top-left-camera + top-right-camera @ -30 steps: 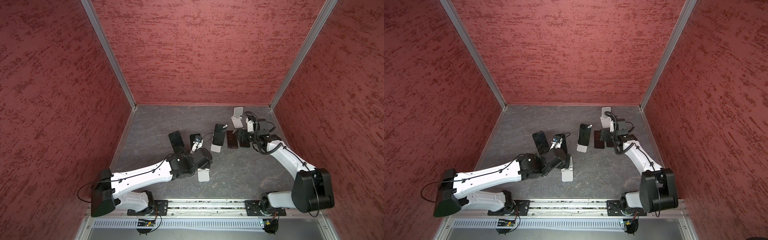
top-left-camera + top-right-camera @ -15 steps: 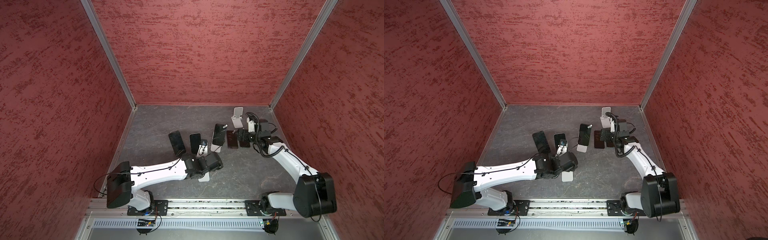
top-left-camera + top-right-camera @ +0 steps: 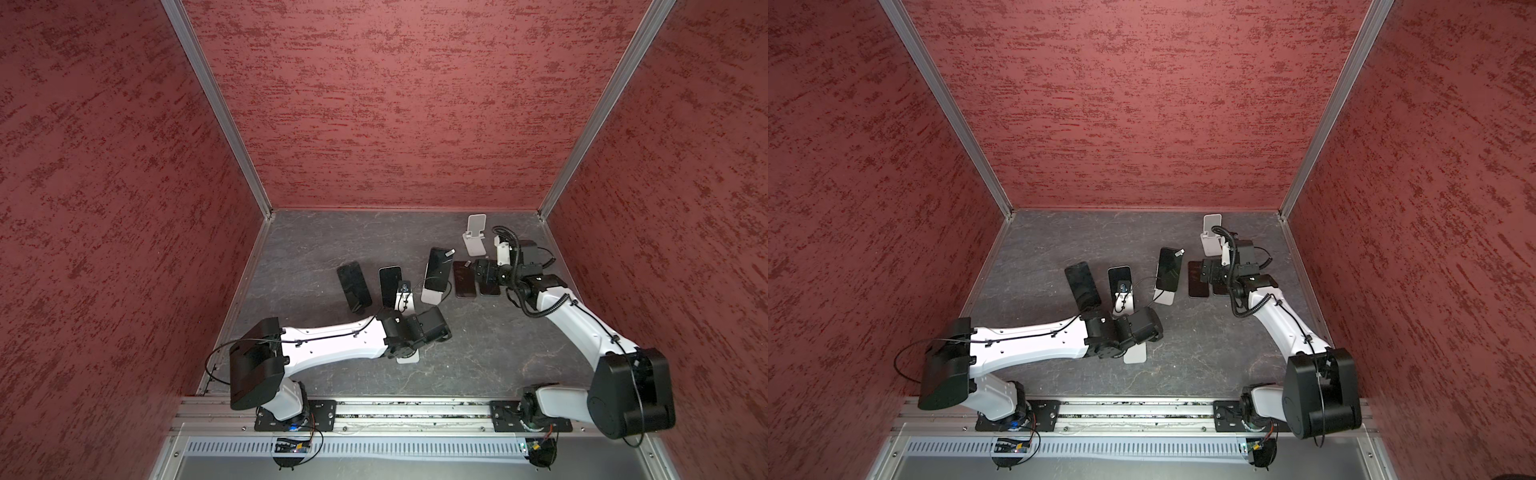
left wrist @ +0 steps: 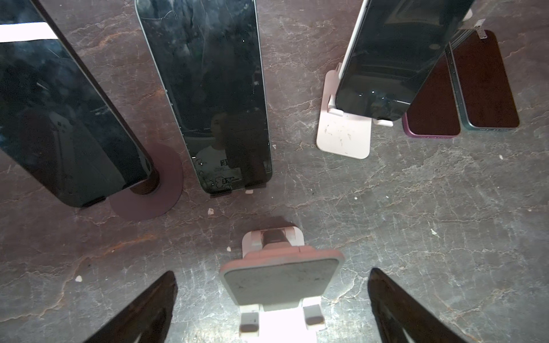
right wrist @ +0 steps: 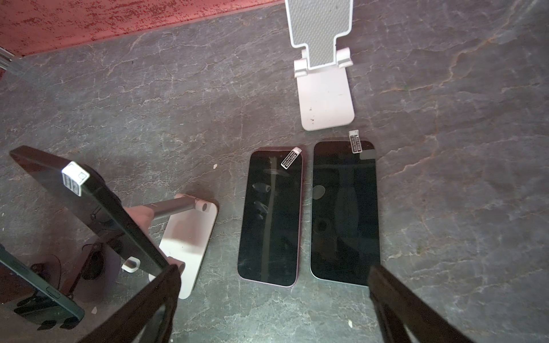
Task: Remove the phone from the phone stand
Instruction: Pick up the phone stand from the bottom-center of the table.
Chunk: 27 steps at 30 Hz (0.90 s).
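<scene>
Phone stands [image 4: 344, 139] crowd mid-floor; front floor [image 3: 498, 357] probably open

The left hand [image 4: 271, 282] has drawn back from the middle phone [image 3: 390, 282] toward the lower centre of the frame and now covers most of the empty white stand [image 3: 409, 358]. The left arm's black elbow [image 3: 255, 368] has swung rightward, and the right arm's elbow [image 3: 631, 395] has sunk slightly.

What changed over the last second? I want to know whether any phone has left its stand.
The left arm's elbow swung in toward the centre, and the open left gripper slid clear of the middle phone to hover over the empty white stand. Nothing was gripped or released. The right gripper, open over the flat phones, barely shifted. The three propped phones stayed on their stands.
</scene>
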Each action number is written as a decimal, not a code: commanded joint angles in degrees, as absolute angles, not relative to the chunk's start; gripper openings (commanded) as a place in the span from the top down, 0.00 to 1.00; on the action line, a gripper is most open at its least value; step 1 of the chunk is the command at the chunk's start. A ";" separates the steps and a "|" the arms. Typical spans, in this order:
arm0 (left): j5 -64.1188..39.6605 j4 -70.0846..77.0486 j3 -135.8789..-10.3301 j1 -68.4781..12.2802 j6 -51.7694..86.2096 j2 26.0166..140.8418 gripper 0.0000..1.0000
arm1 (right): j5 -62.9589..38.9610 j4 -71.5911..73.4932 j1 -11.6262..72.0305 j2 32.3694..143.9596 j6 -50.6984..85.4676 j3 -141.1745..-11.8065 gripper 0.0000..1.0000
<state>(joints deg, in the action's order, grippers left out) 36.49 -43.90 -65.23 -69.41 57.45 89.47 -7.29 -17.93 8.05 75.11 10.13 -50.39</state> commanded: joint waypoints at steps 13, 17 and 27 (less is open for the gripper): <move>35.33 -38.07 -63.18 -67.25 57.72 90.59 0.04 | -7.43 -16.00 8.30 73.03 10.59 -49.28 0.01; 35.22 -38.40 -63.19 -67.28 58.39 91.48 0.06 | -7.47 -15.91 8.26 72.86 10.63 -49.28 0.01; 34.50 -38.45 -62.93 -66.91 59.50 93.58 0.11 | -8.13 -15.83 8.35 73.34 10.72 -49.32 0.01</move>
<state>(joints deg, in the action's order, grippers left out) 34.74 -38.92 -63.55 -67.37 58.70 92.75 -7.38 -17.30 8.05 74.04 10.28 -49.78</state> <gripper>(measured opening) 0.902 0.988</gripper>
